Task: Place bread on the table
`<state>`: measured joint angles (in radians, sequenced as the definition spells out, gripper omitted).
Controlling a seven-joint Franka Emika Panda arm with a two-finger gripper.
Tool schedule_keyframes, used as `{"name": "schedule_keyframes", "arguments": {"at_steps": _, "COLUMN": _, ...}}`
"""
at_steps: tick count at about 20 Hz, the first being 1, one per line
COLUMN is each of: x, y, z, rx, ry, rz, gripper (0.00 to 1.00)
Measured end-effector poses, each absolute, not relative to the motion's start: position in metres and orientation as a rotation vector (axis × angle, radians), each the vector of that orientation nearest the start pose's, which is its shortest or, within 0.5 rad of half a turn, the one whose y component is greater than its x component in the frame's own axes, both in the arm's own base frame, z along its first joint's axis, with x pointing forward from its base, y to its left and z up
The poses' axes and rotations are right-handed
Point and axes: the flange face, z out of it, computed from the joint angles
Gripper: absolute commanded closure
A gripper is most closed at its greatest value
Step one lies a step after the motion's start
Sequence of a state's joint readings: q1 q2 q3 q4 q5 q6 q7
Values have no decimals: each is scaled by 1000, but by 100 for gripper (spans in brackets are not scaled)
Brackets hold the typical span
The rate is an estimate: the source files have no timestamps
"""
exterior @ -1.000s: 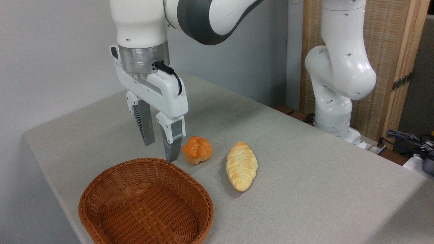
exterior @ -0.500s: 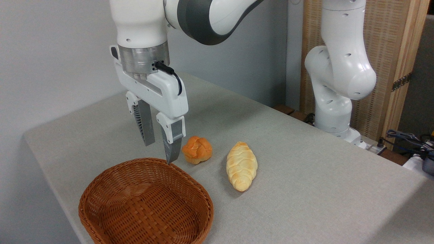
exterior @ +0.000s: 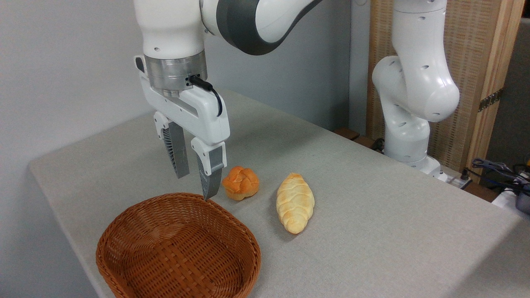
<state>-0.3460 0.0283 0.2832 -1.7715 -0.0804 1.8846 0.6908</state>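
Bread (exterior: 240, 188) rested on tabletop (exterior: 372, 215), just beyond basket (exterior: 178, 248) rim, beside braided loaf (exterior: 295, 202). Tool (exterior: 193, 187) held empty, parted, above same rim. Risk judged: bun nudged or rim clipped if tool is swung sideways.

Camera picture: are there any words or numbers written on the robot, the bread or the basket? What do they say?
None can be read: the gripper, the round bun, the braided loaf, the wicker basket and the table all show no words, labels or numbers.

Single raised view, table (exterior: 372, 231) corner, close
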Motion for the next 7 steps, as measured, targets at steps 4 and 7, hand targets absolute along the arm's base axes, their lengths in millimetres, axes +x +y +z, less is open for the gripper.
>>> {"name": "schedule_keyframes", "arguments": {"at_steps": 4, "x": 579, "y": -44, "z": 541, "rx": -2968, "ry": 1139, "rz": -158, "gripper": 0}}
{"name": "schedule_keyframes", "arguments": {"at_steps": 7, "x": 574, "y": -46, "z": 533, "rx": -2975, "ry": 1149, "rz": -127, "gripper": 0}}
